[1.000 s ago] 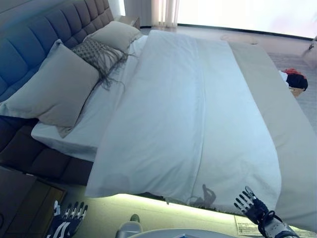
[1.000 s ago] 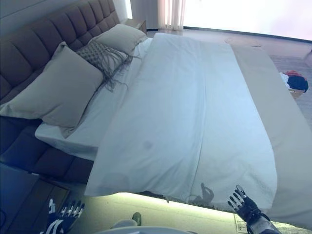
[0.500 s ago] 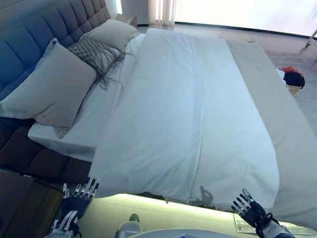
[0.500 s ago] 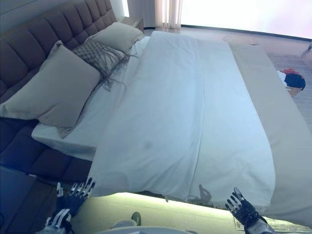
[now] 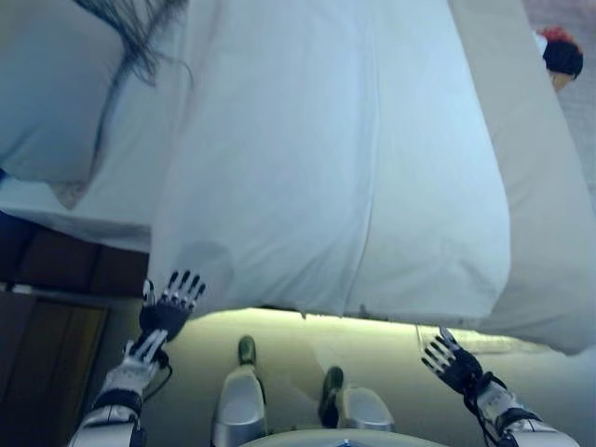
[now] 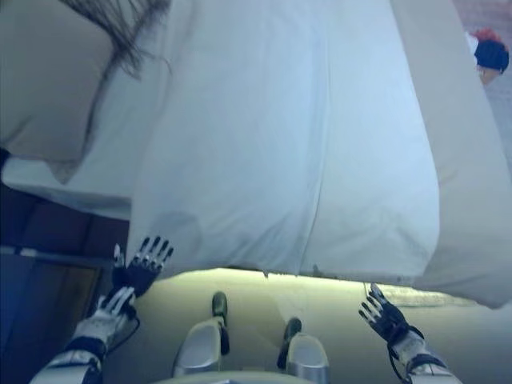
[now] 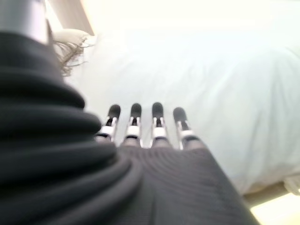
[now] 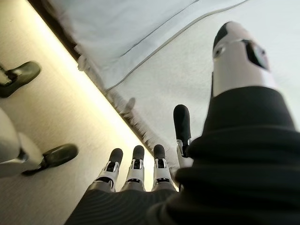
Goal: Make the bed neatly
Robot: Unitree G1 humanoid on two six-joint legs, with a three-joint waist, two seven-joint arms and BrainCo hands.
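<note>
A white duvet (image 5: 335,158) covers the bed, its near edge hanging over the lit bed side (image 5: 372,321). A beige bedspread (image 5: 540,186) lies along the duvet's right side. A large beige pillow (image 5: 47,93) rests at the upper left with dark fringe (image 5: 140,37) from a cushion beside it. My left hand (image 5: 168,312) is open, fingers spread, just below the duvet's near left corner, apart from it. My right hand (image 5: 450,358) is open too, low at the right, below the duvet edge. The left hand's fingers (image 7: 136,123) point at the duvet (image 7: 211,84).
A dark wooden nightstand (image 5: 42,372) stands at the lower left by the dark upholstered bed base (image 5: 65,265). A basket with red and dark clothes (image 5: 562,56) sits on the floor at the far right. Pale floor (image 5: 298,354) lies between me and the bed.
The camera has tipped down and closer, so headboard and far pillows left the view. My left hand has risen towards the duvet's near left corner. The right hand stays low.
</note>
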